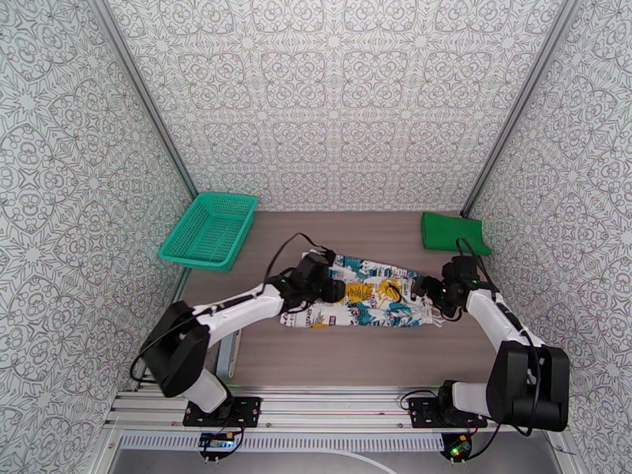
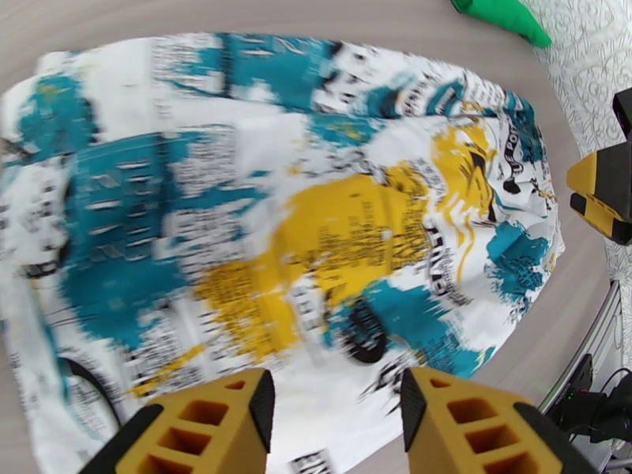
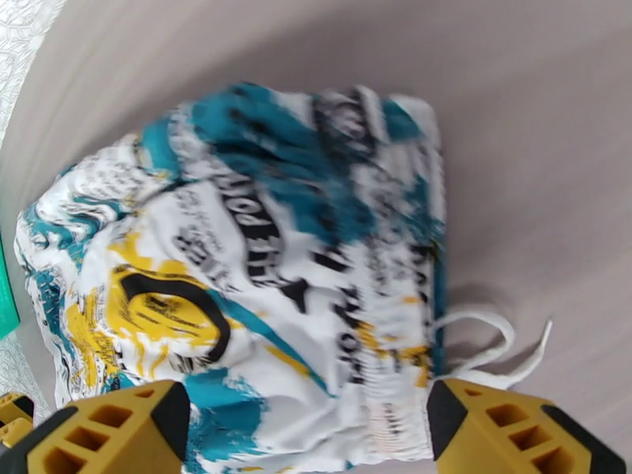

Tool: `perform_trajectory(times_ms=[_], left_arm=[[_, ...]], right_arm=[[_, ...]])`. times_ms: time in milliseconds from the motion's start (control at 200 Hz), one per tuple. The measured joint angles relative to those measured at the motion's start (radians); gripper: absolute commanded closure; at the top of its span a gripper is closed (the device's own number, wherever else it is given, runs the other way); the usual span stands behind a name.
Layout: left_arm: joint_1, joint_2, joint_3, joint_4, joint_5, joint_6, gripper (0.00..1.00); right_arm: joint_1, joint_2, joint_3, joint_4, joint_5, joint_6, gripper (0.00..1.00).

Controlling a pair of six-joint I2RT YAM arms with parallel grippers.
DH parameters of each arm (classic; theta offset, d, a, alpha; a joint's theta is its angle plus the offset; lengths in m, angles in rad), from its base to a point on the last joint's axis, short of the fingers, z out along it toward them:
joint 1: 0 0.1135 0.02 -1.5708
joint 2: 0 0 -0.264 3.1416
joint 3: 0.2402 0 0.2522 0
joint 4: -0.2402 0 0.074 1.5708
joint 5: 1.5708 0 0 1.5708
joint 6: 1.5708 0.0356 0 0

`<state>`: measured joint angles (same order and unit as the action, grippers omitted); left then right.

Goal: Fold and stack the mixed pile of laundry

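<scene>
The white garment with teal, yellow and black print (image 1: 371, 298) lies folded in a flat strip across the middle of the table. My left gripper (image 1: 336, 290) hovers at its left end, open, and in the left wrist view the cloth (image 2: 316, 231) shows in the gap between the yellow fingers (image 2: 229, 412). Over the right end my right gripper (image 1: 419, 287) stands wide open, with the waistband lying at the inner side of its right finger and the white drawstring (image 3: 490, 341) beyond that finger. The plain green shirt (image 1: 452, 232) lies folded at the back right corner, apart from both grippers.
A teal mesh basket (image 1: 209, 229) stands at the back left, tilted against the wall. Patterned walls close the table on three sides. Bare wood-grain tabletop (image 1: 355, 357) lies in front of the printed garment.
</scene>
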<state>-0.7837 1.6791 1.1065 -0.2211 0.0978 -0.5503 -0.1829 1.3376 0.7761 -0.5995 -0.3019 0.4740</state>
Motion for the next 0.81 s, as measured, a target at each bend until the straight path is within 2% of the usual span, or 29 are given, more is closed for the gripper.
perform_trajectory(times_ms=[195, 485, 560, 740, 805], left_arm=[[-0.035, 0.098, 0.06, 0.025, -0.007, -0.019, 0.52], [-0.053, 0.163, 0.125, 0.031, -0.007, -0.014, 0.52], [-0.048, 0.18, 0.144, 0.035, -0.008, -0.012, 0.6], [-0.021, 0.24, 0.183, 0.037, -0.004, -0.027, 0.89], [-0.006, 0.249, 0.186, 0.032, 0.011, -0.028, 0.98]], right_arm=[[-0.114, 0.007, -0.085, 0.009, -0.078, 0.012, 0.14], [-0.125, 0.011, -0.155, 0.027, -0.178, 0.08, 0.16], [-0.125, 0.016, -0.163, 0.048, -0.2, 0.111, 0.17], [-0.136, 0.068, -0.147, 0.069, -0.229, 0.185, 0.22], [-0.137, 0.101, -0.122, 0.055, -0.234, 0.194, 0.28]])
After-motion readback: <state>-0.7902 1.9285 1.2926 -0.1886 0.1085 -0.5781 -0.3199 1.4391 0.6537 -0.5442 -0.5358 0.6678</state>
